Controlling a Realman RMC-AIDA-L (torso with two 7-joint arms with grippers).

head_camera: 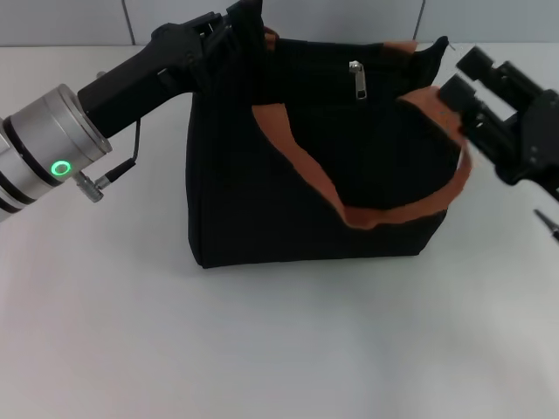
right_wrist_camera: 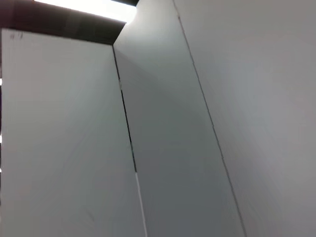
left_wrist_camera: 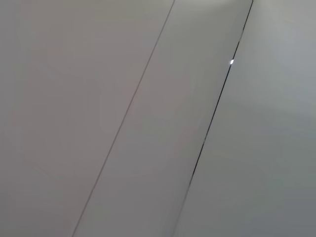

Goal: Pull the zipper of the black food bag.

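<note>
The black food bag (head_camera: 288,201) stands upright on the white table, with an orange-brown strap handle (head_camera: 306,170) draped across its front. The small silver zipper pull (head_camera: 356,80) hangs on the zip line near the bag's top, right of the middle. My left gripper (head_camera: 238,28) is at the bag's top left corner, dark against the dark fabric. My right gripper (head_camera: 465,77) is at the bag's top right corner beside the strap, its two fingers apart, with nothing seen between them. Both wrist views show pale wall panels, the right one also a bright lamp.
The white table (head_camera: 262,349) stretches in front of and to the left of the bag. A grey panelled wall (head_camera: 367,17) rises close behind the bag. A thin dark tip (head_camera: 548,223) pokes in at the right edge.
</note>
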